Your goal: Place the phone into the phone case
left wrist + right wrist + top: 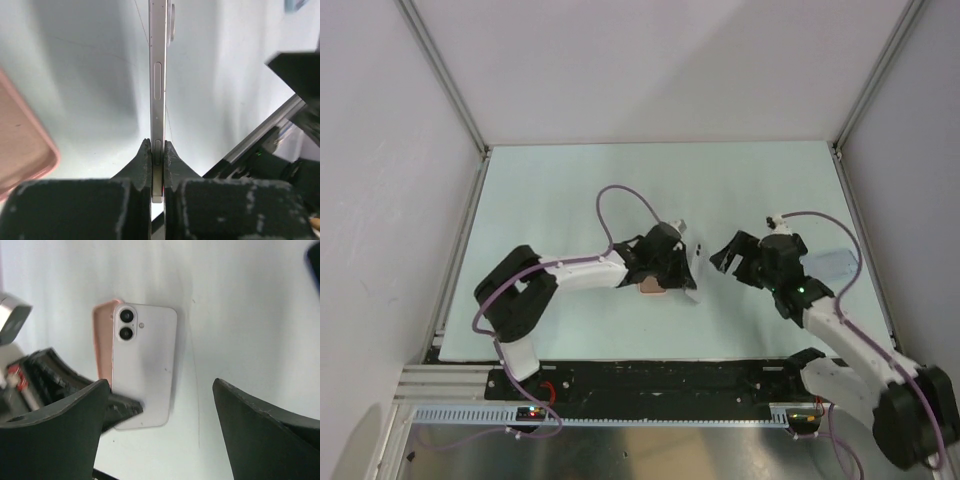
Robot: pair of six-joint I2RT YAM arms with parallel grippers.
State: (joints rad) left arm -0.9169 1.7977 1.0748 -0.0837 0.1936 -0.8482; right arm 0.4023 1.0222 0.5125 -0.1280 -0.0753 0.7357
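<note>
One narrow pinch is all that carries the phone [158, 75]: the left gripper [158, 150] has its jaws shut on the phone's lower end, pads on the front and back faces, so the phone stands on edge with its side buttons facing the wrist camera. It sits just beside the pink case [20, 145], on the side of the case that faces the right arm. In the right wrist view its twin-lens back is turned away from the case, which shows as a strip behind it. Whether the phone's lower edge touches the table [570, 190] I cannot tell.

The step in hand looks like bringing the phone over the case and laying it in. To do that well, the phone should tip away from the case so the screen side ends up facing up and the lens end meets the case's camera cut-out. One long edge should seat under the case lip first, then the rest is pressed down. With a hold this near one end, the phone may pivot if it catches the rim, so go slowly.

The right gripper [160, 387], well apart from the case beyond the phone, stands with jaws wide and nothing in them. It is well placed to steady the case or press a corner home
</note>
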